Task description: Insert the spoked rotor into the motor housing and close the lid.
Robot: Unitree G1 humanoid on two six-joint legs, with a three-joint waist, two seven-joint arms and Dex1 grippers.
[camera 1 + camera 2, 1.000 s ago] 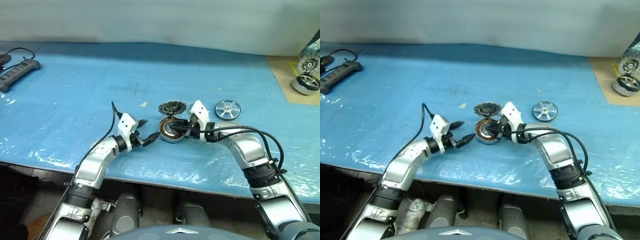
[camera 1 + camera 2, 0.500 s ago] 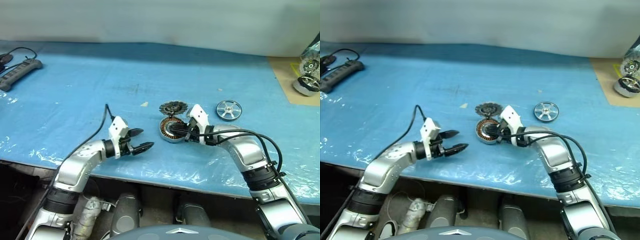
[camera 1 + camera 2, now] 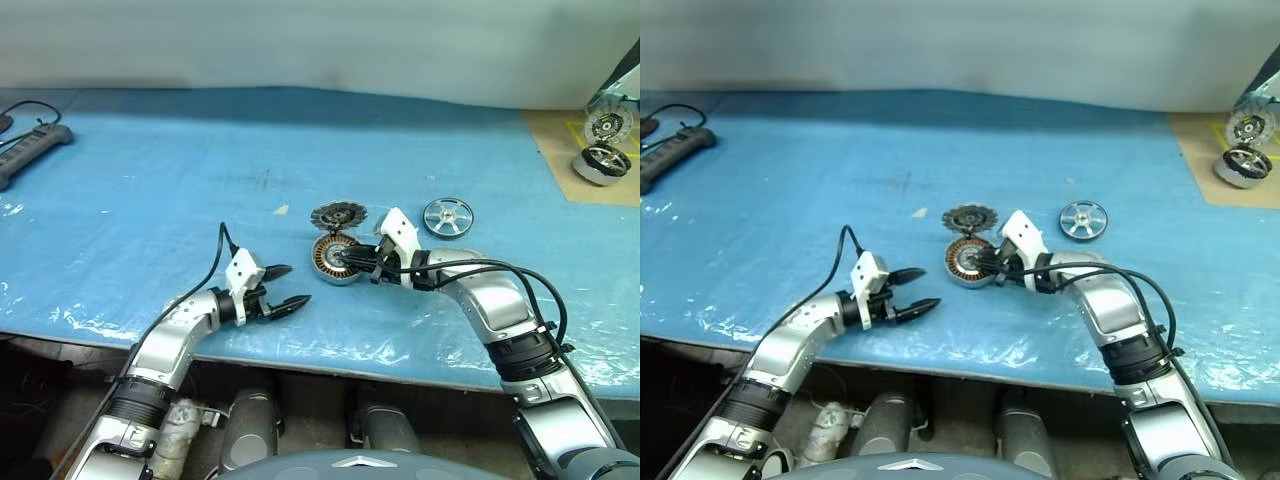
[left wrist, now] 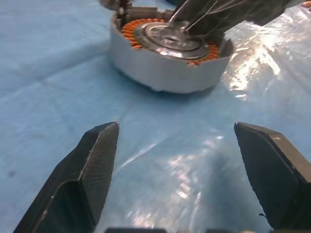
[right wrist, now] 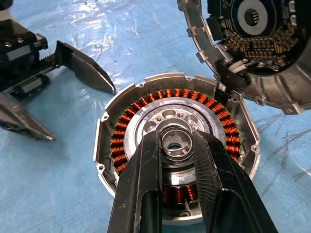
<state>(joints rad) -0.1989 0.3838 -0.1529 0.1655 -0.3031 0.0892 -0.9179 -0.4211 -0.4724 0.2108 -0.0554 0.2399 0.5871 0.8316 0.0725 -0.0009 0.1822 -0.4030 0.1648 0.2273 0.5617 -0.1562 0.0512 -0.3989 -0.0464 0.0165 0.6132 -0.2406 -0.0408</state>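
On the blue table [image 3: 150, 180] we see the right gripper [image 5: 177, 145] pinching the motor housing's [image 3: 335, 258] centre hub, while the left gripper [image 3: 288, 287] hovers beside it, fingers spread wide.

Round silver metal motor housing [image 5: 177, 174] ringed with copper-orange windings, grey toothed metal lid disc [image 3: 338, 214], shiny silver spoked rotor wheel [image 3: 447, 217], glossy light-blue plastic table cover [image 3: 150, 180], black gripper fingers [image 4: 92, 167]

Left gripper [image 3: 285, 287], jaws open, has drawn back from the housing [image 3: 336, 259] and now sits lower, nearer the front edge of the surface [image 3: 150, 180].
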